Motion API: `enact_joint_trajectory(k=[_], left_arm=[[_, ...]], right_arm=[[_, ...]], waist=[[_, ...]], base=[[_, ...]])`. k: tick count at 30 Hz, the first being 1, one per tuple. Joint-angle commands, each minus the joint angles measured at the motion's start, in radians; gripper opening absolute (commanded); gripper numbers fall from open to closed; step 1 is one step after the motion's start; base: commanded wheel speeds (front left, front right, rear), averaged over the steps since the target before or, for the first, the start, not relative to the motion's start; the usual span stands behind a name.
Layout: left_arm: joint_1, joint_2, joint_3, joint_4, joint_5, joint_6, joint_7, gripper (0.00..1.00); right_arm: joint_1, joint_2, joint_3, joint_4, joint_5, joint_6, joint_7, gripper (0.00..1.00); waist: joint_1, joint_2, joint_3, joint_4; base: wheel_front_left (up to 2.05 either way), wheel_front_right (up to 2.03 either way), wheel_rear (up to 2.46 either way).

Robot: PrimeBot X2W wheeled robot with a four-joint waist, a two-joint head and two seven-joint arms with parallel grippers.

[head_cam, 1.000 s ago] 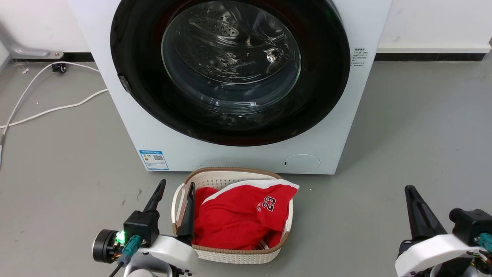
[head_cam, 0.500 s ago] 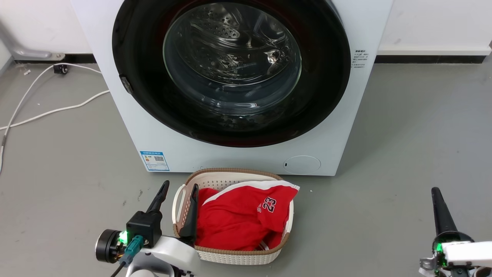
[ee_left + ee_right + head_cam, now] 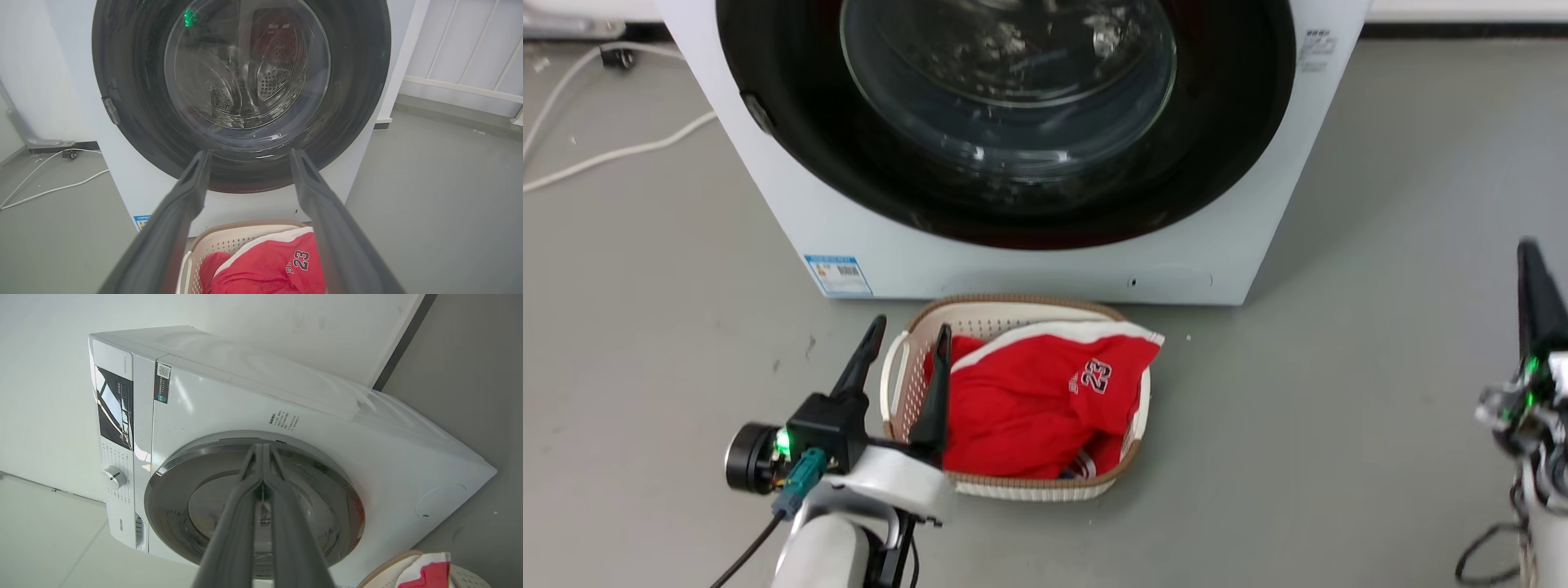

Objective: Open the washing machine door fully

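The washing machine door (image 3: pixel 1009 82) is a glossy black disc with a clear glass bowl centre, lying shut and flush on the white washer's front. It also faces me in the left wrist view (image 3: pixel 241 81) and appears tilted in the right wrist view (image 3: pixel 196 498). My left gripper (image 3: pixel 908 333) is open and empty, low over the basket's left rim, well short of the door (image 3: pixel 250 152). My right gripper (image 3: pixel 1527 245) stands at the far right, its fingers pressed together and empty (image 3: pixel 261 446), pointing at the door's right edge from a distance.
A cream laundry basket (image 3: pixel 1013 302) holding a red jersey (image 3: pixel 1029 400) sits on the grey floor just before the washer. A small latch piece (image 3: pixel 760 114) sits on the door's left edge. A round white flap (image 3: pixel 1172 280) is at the washer's lower right. White cables (image 3: pixel 605 155) lie at the far left.
The head camera has tipped down and moved in, so the washer sits higher in the picture. My right gripper has swung out to the right edge and turned. The left gripper has hardly moved.
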Motion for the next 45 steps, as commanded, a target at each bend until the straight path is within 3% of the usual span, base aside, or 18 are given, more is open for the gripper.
enact_joint_trajectory(k=[1, 6, 13, 25, 34, 45], left_arm=[[-0.017, -0.003, 0.000, -0.007, 0.001, 0.002, -0.003, 1.00], [-0.064, -0.006, -0.001, -0.030, 0.007, 0.005, -0.003, 1.00], [-0.113, -0.013, -0.014, -0.054, 0.009, 0.013, -0.003, 1.00], [-0.160, -0.020, -0.041, -0.109, 0.015, 0.019, -0.003, 1.00], [-0.196, -0.022, -0.051, -0.150, 0.018, 0.027, -0.003, 1.00], [-0.231, -0.024, -0.061, -0.165, 0.009, 0.033, -0.003, 1.00]], right_arm=[[-0.037, 0.000, 0.001, 0.006, -0.003, 0.003, 0.008, 0.00], [-0.194, -0.029, -0.035, 0.073, 0.024, 0.003, 0.072, 0.00], [-0.446, -0.094, -0.065, 0.282, 0.047, 0.003, 0.222, 0.00], [-0.823, -0.180, -0.011, 0.595, -0.076, 0.003, 0.442, 0.00], [-1.039, -0.170, 0.035, 0.736, -0.206, 0.003, 0.498, 0.00], [-1.158, -0.131, 0.058, 0.775, -0.292, 0.003, 0.524, 0.00]], waist=[[0.0000, 0.0000, 0.046, 0.006], [0.0000, 0.0000, 0.119, 0.016], [0.0000, 0.0000, 0.186, 0.036], [0.0000, 0.0000, 0.278, 0.067], [0.0000, 0.0000, 0.353, 0.080], [0.0000, 0.0000, 0.408, 0.091]], base=[[0.00, 0.00, 0.00], [0.00, 0.00, 0.00], [0.00, 0.00, 0.00], [0.00, 0.00, 0.00], [0.00, 0.00, 0.00], [0.00, 0.00, 0.00]])
